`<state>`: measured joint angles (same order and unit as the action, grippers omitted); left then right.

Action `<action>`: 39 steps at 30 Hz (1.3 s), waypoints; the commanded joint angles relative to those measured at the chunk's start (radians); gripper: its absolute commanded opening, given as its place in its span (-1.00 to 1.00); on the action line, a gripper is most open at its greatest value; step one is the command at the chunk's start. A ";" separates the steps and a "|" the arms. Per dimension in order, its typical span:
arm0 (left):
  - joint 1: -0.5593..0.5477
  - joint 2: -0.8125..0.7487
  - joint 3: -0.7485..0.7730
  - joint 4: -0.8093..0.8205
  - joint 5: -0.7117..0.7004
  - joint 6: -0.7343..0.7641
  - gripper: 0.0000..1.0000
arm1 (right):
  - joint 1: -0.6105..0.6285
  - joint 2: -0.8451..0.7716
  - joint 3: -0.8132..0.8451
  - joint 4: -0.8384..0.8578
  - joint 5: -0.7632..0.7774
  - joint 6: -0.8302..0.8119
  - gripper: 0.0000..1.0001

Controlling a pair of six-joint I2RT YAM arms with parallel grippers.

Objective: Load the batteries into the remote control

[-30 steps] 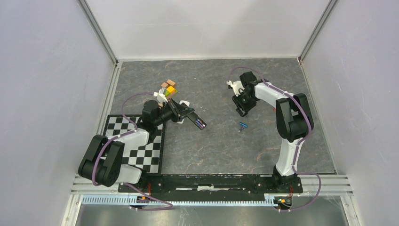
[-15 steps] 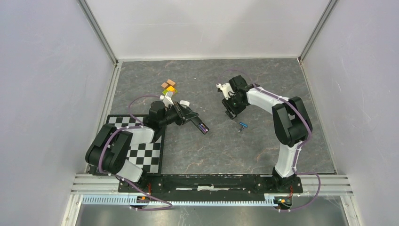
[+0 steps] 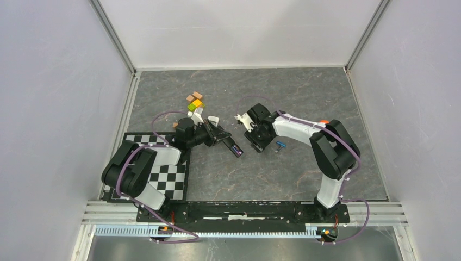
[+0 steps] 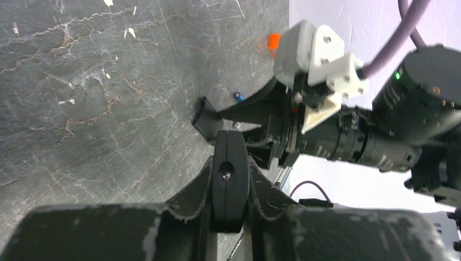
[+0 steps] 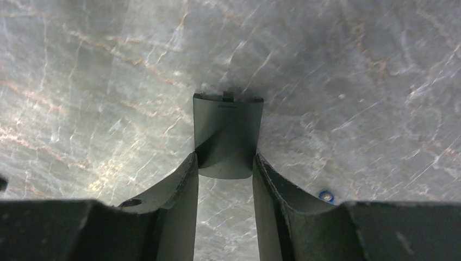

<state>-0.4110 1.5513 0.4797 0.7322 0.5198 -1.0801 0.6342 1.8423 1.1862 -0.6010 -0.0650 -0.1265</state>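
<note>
Left pincer clamps a slim black bar; right pincer pinches a dark curved plastic plate, lettering unreadable; small blue object with a grey shaft lies nearby.

Counter: dark grey stone-look top with pale and rust veining (the veins read clearest in both wrist views).
Side walls: plain pale lilac panels, left and right.
Back wall: white panel.
Corner posts: bare aluminium, slanting to the rear corners.
Mat: black-and-white chequered, flat at the counter's near left.
Near-edge rail: slotted aluminium.
Light: even, with soft shadows.
</note>
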 commanded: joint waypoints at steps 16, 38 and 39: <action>-0.002 -0.123 0.015 -0.110 -0.076 0.167 -0.96 | 0.073 -0.054 -0.075 -0.089 0.058 0.036 0.24; -0.014 -0.065 0.026 -0.038 -0.076 0.167 -0.96 | 0.073 -0.090 -0.112 0.012 0.013 0.037 -0.43; -0.014 -0.058 0.030 -0.032 -0.079 0.167 -0.96 | 0.073 -0.108 -0.120 0.021 0.016 0.041 -0.43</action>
<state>-0.4164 1.4681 0.4797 0.6147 0.4469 -0.9485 0.7029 1.7786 1.1046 -0.6922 -0.0357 -0.1165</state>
